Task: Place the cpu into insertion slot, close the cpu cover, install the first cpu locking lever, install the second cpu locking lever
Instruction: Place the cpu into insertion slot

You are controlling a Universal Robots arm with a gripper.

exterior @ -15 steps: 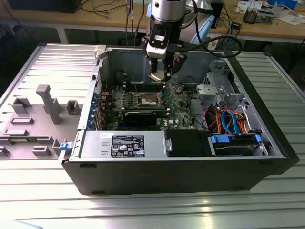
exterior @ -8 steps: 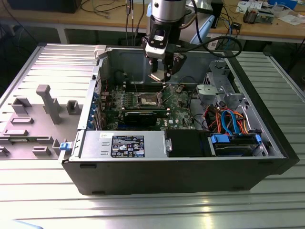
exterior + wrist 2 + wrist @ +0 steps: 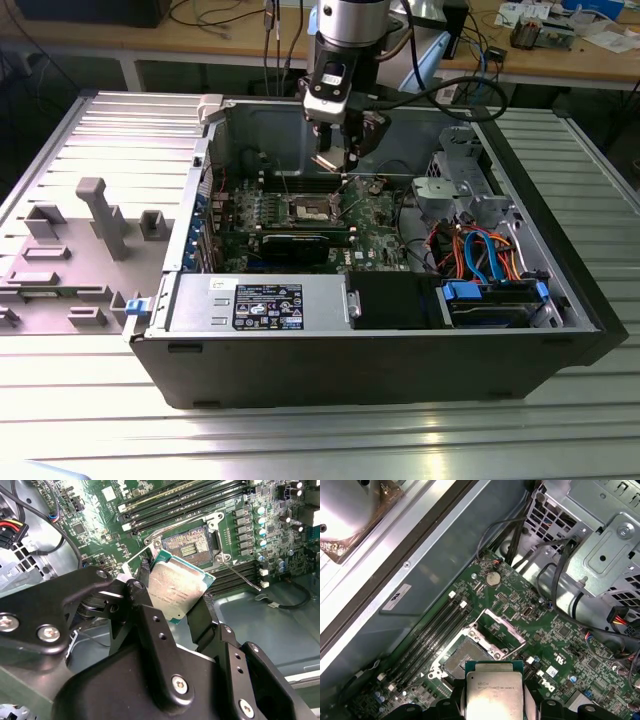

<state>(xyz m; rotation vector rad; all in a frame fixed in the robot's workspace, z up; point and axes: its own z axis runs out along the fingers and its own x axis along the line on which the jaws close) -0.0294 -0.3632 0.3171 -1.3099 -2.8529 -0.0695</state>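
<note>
Step one of four for me here: getting the cpu (image 3: 181, 586) into the insertion slot (image 3: 192, 542). Nothing was seated yet. My gripper (image 3: 171, 601) had its jaws pinched on the chip, one finger on each of two opposite edges, metal face up toward the camera in the second wrist view. I hung inside the open computer case (image 3: 400, 370), over the motherboard (image 3: 560, 640), with the chip in the air near the slot and clear of it, not touching anything.

The slot itself sat bare, dark centre showing, just beside the memory slots (image 3: 435, 625). In the first wrist view the cpu cover (image 3: 504, 626) stood flipped open off the far side of the slot, so the way in looked free. A thin metal lever (image 3: 242, 576) lay swung out next to the slot in the second wrist view. I took the cover and both levers as still open.

My read on what this step asked of me: in the second wrist view the chip looked turned and a bit tilted against the slot's rim, so it wanted squaring up with the frame and holding level before any lowering. Contacts in sockets like that tend to be delicate, so I figured on a straight, gentle drop with no sliding. I couldn't make out the corner marking, so which way round it belonged I couldn't tell.
</note>
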